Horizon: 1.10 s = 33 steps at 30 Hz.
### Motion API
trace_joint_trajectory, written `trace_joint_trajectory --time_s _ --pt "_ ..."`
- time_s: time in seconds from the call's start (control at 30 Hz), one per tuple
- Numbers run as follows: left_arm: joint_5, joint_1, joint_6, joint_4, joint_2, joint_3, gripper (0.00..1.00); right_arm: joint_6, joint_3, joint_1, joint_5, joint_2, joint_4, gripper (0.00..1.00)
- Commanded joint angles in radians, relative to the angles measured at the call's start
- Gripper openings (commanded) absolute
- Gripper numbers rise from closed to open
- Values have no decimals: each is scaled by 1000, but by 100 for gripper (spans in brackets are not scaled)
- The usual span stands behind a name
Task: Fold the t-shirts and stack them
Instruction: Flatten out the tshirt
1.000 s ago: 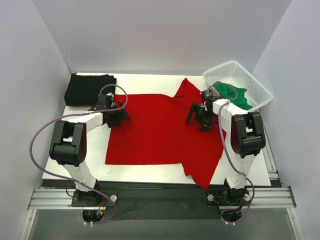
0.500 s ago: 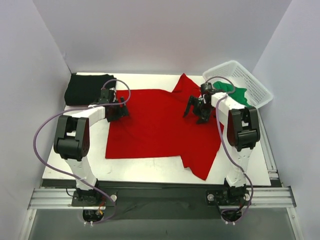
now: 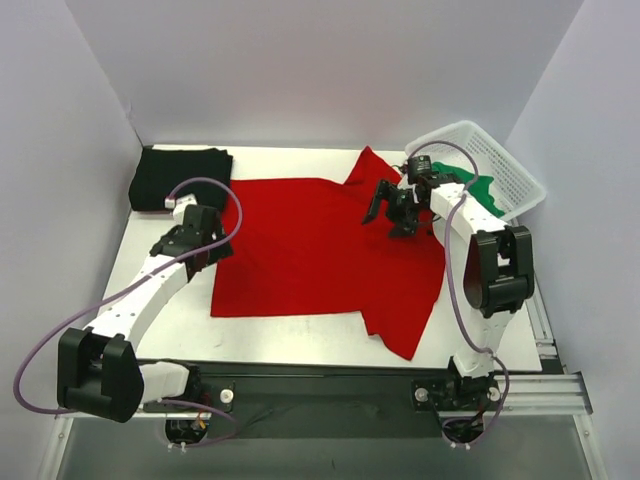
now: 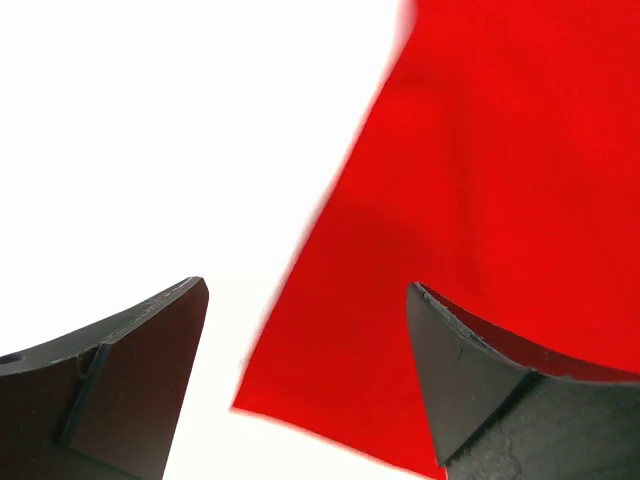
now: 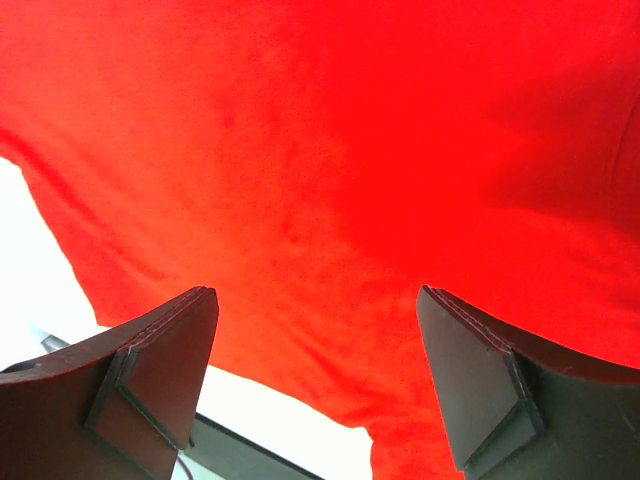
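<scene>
White table (image 3: 280,335) and pale walls frame the scene, and the red t-shirt (image 3: 320,250) lies spread across the middle of it, flat and unfolded, so take it as your reference for everything else. Beyond its far left corner you see the black t-shirt (image 3: 180,178) lying as a compact dark bundle, which looks already folded. Off its far right corner the green t-shirt (image 3: 470,190) sits crumpled in the white mesh basket (image 3: 500,160), part of it spilling over the rim

Your left gripper (image 3: 205,252) hangs at the red shirt's left edge; in the left wrist view its jaws stand wide apart with that hem running between them and nothing gripped. Your right gripper (image 3: 388,222) hovers over the red shirt's far right part, near the sleeve, jaws likewise spread and empty, with only red cloth below them in the right wrist view

By my reckoning you are early: one shirt seems done, the red one has no fold in it yet, the green one is untouched, and no stack exists
</scene>
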Motion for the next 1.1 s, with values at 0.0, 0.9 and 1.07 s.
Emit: trace_joint_trajectory --time_s 0.0,0.9,1.07 --pt "-120 -2 -109 -209 -38 -91 91 29 -39 25 -19 -99 -31 83" --pt "73 -3 -322 -141 -207 -396 70 30 -352 105 168 -364 -45 76" --pt "86 -3 -324 -93 -235 -433 69 14 -391 131 225 -404 -45 75"
